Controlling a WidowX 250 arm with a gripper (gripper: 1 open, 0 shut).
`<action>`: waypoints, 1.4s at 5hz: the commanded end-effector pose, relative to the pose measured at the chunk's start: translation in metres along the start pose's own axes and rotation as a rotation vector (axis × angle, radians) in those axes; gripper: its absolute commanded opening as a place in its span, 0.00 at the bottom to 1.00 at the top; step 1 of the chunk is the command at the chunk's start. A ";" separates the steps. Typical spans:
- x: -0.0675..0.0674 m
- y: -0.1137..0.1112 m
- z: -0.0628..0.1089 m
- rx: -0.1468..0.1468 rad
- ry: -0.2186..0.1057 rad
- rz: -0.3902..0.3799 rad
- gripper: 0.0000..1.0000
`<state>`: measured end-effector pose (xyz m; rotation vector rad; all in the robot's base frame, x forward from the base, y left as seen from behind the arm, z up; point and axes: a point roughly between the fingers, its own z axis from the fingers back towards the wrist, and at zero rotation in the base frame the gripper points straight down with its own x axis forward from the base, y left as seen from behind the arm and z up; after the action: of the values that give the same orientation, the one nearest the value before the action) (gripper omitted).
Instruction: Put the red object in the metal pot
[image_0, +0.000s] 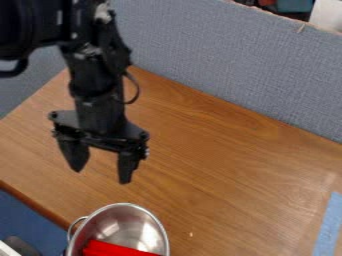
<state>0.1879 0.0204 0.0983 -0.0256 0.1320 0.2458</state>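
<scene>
In the camera view, the gripper (102, 160) is seen pointing down above the wooden worktop (227, 150), its jaws spread apart and holding nothing. The red object (103, 247) is seen lying inside the metal pot (144, 215) at the bottom edge, below the gripper.

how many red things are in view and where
1: the red object lies inside the metal pot at the bottom edge of the picture, below the open gripper. The frame cuts off part of the pot, so more could be hidden.
</scene>
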 end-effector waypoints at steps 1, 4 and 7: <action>0.014 0.001 0.005 -0.011 -0.006 0.030 1.00; -0.018 0.009 0.007 -0.069 0.022 0.123 1.00; 0.009 0.036 -0.098 -0.040 0.012 -0.119 1.00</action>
<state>0.1753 0.0512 -0.0031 -0.0806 0.1494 0.1262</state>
